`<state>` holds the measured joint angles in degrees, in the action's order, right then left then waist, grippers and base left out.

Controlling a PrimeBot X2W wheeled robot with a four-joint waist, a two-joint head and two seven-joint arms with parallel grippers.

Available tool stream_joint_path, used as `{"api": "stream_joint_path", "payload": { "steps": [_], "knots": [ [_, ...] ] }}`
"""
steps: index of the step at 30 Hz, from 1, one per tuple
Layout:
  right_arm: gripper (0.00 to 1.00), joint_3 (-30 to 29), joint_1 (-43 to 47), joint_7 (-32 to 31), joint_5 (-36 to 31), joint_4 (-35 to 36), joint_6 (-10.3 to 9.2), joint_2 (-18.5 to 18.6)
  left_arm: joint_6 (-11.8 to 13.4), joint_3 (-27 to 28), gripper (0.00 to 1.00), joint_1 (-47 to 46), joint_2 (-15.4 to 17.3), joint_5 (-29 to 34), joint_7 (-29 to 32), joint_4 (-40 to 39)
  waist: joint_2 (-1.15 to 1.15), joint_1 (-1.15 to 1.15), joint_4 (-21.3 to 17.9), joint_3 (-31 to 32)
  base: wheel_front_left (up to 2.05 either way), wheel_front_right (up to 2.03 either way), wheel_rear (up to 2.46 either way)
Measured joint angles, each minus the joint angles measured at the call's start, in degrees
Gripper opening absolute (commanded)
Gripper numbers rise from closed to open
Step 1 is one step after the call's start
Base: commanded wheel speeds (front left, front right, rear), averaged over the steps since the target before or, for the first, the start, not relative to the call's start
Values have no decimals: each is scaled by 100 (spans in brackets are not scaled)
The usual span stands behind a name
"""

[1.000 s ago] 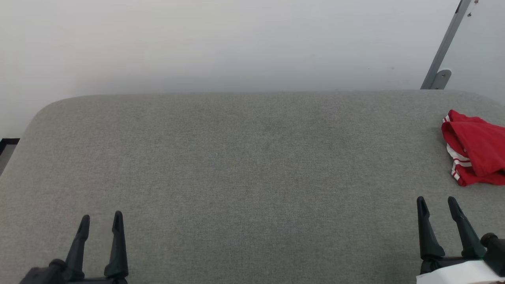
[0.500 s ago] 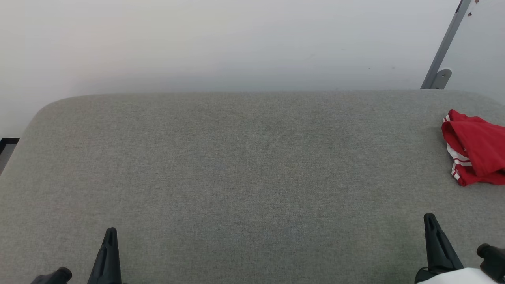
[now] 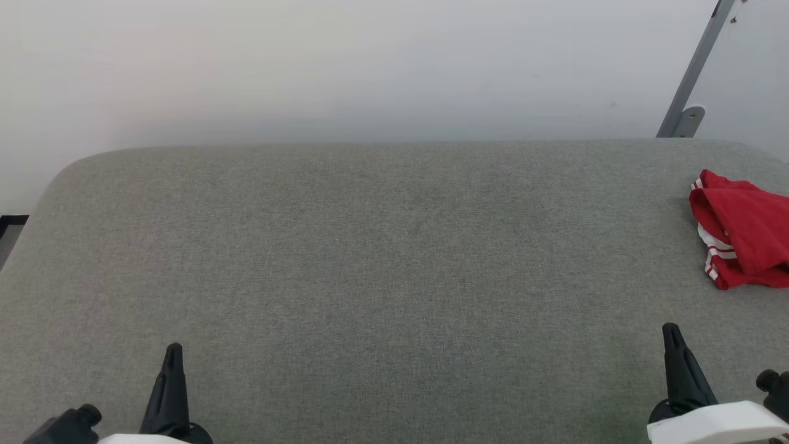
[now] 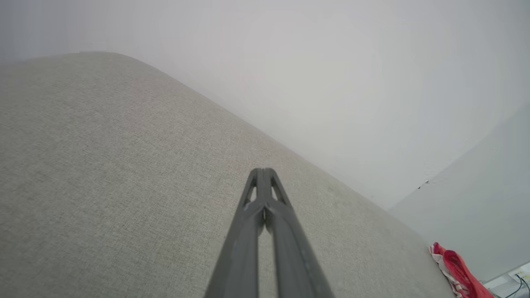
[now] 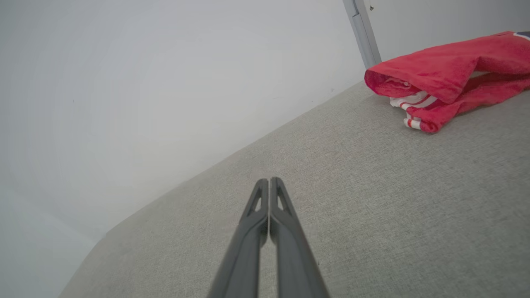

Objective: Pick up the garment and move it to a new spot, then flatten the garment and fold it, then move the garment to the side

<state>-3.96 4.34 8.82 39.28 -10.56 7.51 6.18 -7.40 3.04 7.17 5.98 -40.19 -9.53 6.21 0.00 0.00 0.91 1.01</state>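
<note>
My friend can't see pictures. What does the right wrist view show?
The right gripper, shut tight, points across a grey fabric surface. A loosely folded red garment with white striped trim lies at the upper right, untouched.

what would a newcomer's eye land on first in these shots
The bright red garment, folded in layers with white striped trim showing, stands out at the far right of the wide grey fabric surface. Next come the dark fingers low in the head view: the left gripper and right gripper, both shut, holding nothing and apart from the garment.
</note>
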Motion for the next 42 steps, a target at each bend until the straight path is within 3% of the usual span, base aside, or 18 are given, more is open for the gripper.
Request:
{"api": "stream_joint_path", "payload": {
  "steps": [42],
  "knots": [
    [0,-138,-510,-797,2742,-179,-1,-166,0,102,0,-665,-102,-2767,775,397,0,0,-37,-48,0,0,0]
  ]
}}
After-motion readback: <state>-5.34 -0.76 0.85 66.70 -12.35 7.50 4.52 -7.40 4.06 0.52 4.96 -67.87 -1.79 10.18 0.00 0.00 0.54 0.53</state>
